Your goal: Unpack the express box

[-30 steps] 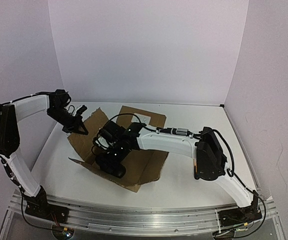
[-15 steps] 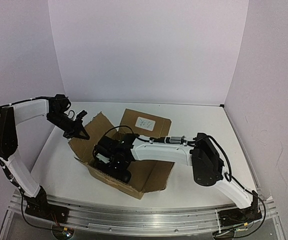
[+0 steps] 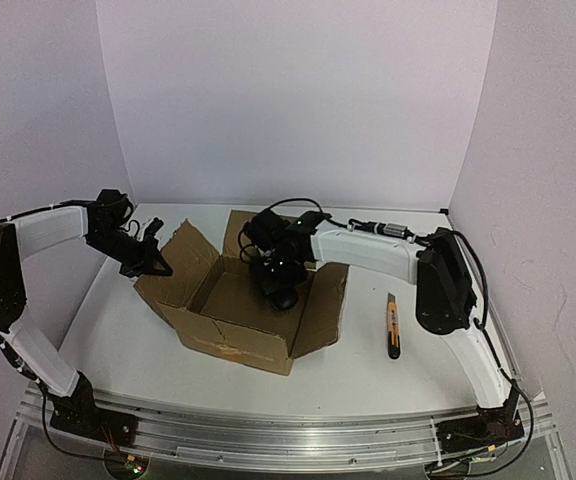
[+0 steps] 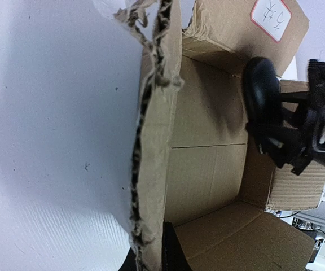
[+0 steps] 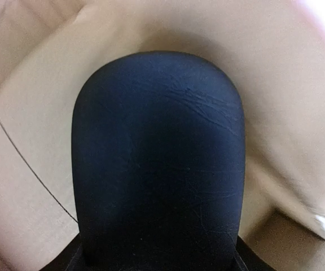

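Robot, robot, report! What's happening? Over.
Left gripper shut on box flap. Right gripper holds black item inside open box. Knife right of box, apart.

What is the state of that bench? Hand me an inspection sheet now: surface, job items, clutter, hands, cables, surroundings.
Surface: white table, no spills seen.
Job's things: express box open, flaps up; black oval object held inside it.
Clutter: utility knife on the table right of the box, apart from it.
Hands: left hand shut on the box's left flap; right hand gripping the black oval object.
Cables: black cable looping at the right wrist.
Surroundings: plain white walls; metal rail at near edge.
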Controlling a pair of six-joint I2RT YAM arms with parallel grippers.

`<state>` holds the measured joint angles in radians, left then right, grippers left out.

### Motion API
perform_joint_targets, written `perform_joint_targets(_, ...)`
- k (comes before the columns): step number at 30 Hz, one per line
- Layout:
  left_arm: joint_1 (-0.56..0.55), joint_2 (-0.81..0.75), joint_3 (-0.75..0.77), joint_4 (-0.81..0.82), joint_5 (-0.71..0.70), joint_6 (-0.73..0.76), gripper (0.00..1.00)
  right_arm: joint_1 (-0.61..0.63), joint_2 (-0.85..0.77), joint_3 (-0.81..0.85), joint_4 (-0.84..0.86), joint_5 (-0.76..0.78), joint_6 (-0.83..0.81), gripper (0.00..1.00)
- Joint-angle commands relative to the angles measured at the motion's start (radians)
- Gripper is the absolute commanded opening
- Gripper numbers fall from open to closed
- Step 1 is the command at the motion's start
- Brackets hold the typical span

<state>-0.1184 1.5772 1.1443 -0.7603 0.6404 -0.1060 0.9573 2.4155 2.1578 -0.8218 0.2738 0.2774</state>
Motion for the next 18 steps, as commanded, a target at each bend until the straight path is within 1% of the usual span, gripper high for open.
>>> perform_joint_targets(1,0.003,-0.055,-0.033,0.087,-0.038,-0.038,0.00,-0.007,-0.187,-0.003,0.116,0.042,0.072,0.08)
perform_joint_targets(7,0.004,-0.065,-0.056,0.133,-0.066,-0.074,0.00,-0.030,-0.246,0.038,0.141,0.078,0.090,0.05)
perform_joint_targets(9,0.004,-0.066,-0.059,0.144,-0.097,-0.093,0.00,-0.041,-0.283,0.053,0.141,0.124,0.102,0.04)
perform_joint_targets(11,0.004,-0.063,-0.059,0.157,-0.098,-0.102,0.00,-0.078,-0.348,0.043,0.141,0.178,0.114,0.05)
perform_joint_targets(13,0.004,-0.056,-0.055,0.176,-0.085,-0.116,0.00,-0.130,-0.423,0.002,0.140,0.211,0.130,0.05)
perform_joint_targets(15,0.003,-0.047,-0.047,0.190,-0.077,-0.127,0.00,-0.201,-0.510,-0.087,0.137,0.241,0.124,0.06)
perform_joint_targets(18,0.004,-0.038,-0.037,0.200,-0.073,-0.136,0.00,-0.339,-0.607,-0.242,0.116,0.218,0.158,0.08)
